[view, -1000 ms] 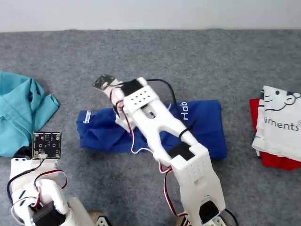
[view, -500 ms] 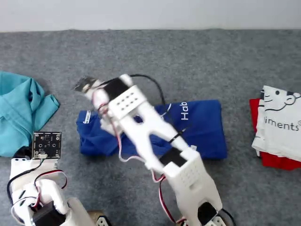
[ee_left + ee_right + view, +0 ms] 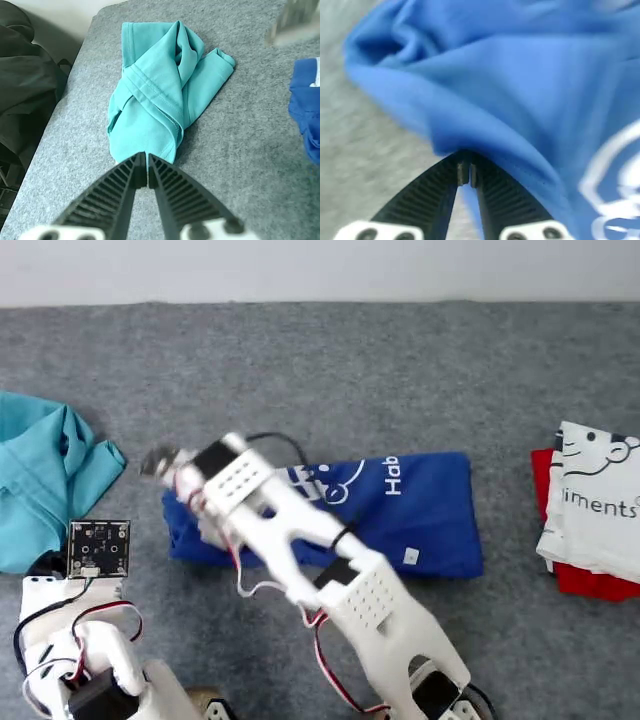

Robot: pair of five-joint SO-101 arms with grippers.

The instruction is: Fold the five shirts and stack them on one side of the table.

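Right gripper [image 3: 464, 172] clamped on the left end of the blue shirt [image 3: 420, 510].
Its jaws are pinched on a fabric fold, apparently to draw that end across; the shirt lies mid-table. The left gripper [image 3: 147, 167], jaws together and empty, sits near-left facing the teal shirt [image 3: 160, 95], clear of the work. The folded stack [image 3: 600, 500] lies at the right edge.

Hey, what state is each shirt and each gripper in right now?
blue shirt: partly folded, one end bunched.
teal shirt: crumpled, unfolded.
red shirt: folded, bottom of the pile.
white shirt: folded, on top of red shirt.
left gripper: shut, empty.
right gripper: shut on blue shirt's edge.
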